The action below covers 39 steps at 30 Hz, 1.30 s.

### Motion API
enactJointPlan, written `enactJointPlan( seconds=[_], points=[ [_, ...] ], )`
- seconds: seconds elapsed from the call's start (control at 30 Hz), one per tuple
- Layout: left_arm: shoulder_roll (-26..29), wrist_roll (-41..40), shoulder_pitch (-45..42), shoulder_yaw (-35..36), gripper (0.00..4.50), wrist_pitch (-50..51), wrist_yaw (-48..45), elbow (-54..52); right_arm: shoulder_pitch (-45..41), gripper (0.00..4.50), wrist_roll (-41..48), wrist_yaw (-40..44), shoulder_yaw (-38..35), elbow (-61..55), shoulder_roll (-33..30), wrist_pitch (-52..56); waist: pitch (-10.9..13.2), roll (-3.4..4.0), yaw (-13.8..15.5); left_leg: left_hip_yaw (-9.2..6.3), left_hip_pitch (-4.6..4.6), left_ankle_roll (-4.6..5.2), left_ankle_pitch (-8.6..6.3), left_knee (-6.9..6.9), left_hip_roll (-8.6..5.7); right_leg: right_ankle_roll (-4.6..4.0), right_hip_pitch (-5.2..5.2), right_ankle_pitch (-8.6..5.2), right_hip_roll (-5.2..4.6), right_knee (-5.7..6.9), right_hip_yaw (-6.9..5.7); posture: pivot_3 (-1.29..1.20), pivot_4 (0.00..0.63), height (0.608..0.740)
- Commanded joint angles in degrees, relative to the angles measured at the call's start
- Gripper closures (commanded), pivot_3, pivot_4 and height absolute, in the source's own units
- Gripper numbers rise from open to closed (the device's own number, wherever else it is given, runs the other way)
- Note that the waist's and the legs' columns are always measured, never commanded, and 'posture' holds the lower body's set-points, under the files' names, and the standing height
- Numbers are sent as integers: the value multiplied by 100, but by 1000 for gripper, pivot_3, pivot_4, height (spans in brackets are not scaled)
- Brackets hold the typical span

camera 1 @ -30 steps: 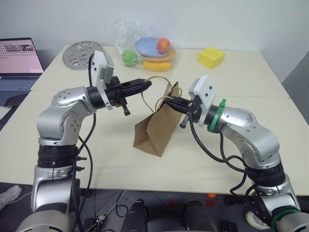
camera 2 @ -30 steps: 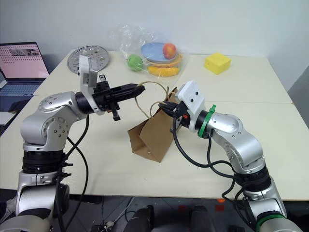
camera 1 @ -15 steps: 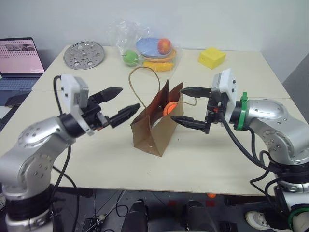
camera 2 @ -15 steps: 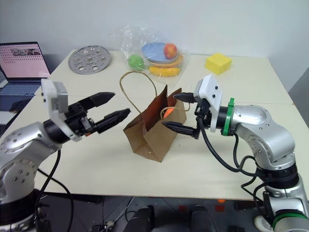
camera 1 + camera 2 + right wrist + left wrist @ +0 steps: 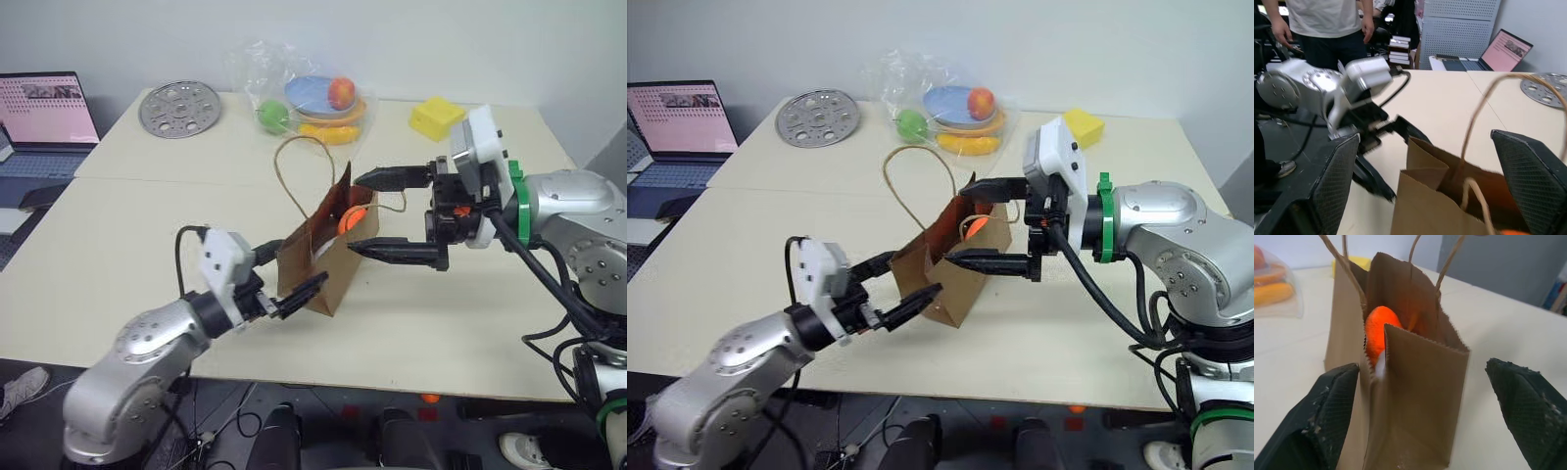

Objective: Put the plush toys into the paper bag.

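1. The paper bag is seen upright near the middle of the desk, mouth open, one looped handle standing tall
2. An orange plush toy is tucked inside the bag, just below the rim; a sliver of white shows beside it, though what it belongs to cannot be told
3. The left gripper is held low at the bag's near-left corner, fingers spread wide and empty, flanking the bag without touching it
4. The right gripper hangs at the bag's right side, fingers spread, nothing pinched
5. The bag is judged light, thin and easily creased or tipped; the cord handles or the folded top edge look the safest hold
6. The toy is judged soft, squashy and unbreakable
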Motion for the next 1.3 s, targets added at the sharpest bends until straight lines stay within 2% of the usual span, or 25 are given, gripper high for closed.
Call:
enactJointPlan(
  seconds=[0.03,0.37,0.5,0.83,0.87,0.9,1.03,1.1,1.2,1.3],
  points=[
    [-207,321,-81,-344,52,-382,64,142,-126,0,209,-247,-219,-232,28,77,0,0,0,0,-5,0,0,0,0,0,-2,0,0,0,1,0,150,740],
    [-303,1254,-108,-321,52,-699,618,617,50,0,139,-438,-217,-400,-283,-30,0,1,-4,-1,-8,0,0,1,-1,1,-6,0,0,0,-2,0,150,740],
    [-281,1109,61,-264,938,-853,382,463,127,0,11,-591,-229,-339,-265,-154,0,0,-9,-1,-9,0,0,1,-1,1,-7,0,0,0,-2,0,150,740],
    [-163,1091,-213,223,4070,-1043,230,964,123,0,-284,-820,-162,-30,-12,-471,0,1,-9,-3,-9,0,0,1,-1,1,-7,-1,0,0,-4,0,150,740],
    [-91,1063,-358,281,4352,-1084,118,1089,111,0,-292,-827,-186,-13,-4,-469,0,1,-9,-3,-9,0,0,1,-1,1,-7,-1,0,0,-6,0,150,740],
    [-52,1052,-451,307,4437,-1107,41,1166,111,0,-293,-826,-212,-5,-8,-469,0,1,-9,-4,-10,0,0,1,-1,1,-7,-1,0,0,-6,0,150,740],
    [111,488,-896,543,4437,-1011,-600,1581,51,0,-274,-830,-304,79,-74,-449,1,1,-11,-6,-12,0,0,1,-1,1,-8,0,0,-1,-10,0,150,740],
    [499,313,-1500,524,4437,-759,-1172,2083,-91,0,-217,-755,-404,171,-227,-365,2,1,-2,-6,-12,0,0,0,-1,1,-8,-1,0,0,-10,0,150,740],
    [933,-436,-2368,364,4437,-718,-3095,2863,-197,0,183,-743,-752,349,-504,69,2,2,-5,-14,-17,3,3,2,-1,2,-13,-1,3,4,-20,0,150,740],
    [1073,-173,-3153,-264,4437,-1171,-4614,3916,-21,0,557,-987,-1106,376,-577,427,2,2,-8,-10,-23,3,2,1,-6,2,-9,0,0,-8,-19,0,150,740]
  ],
)
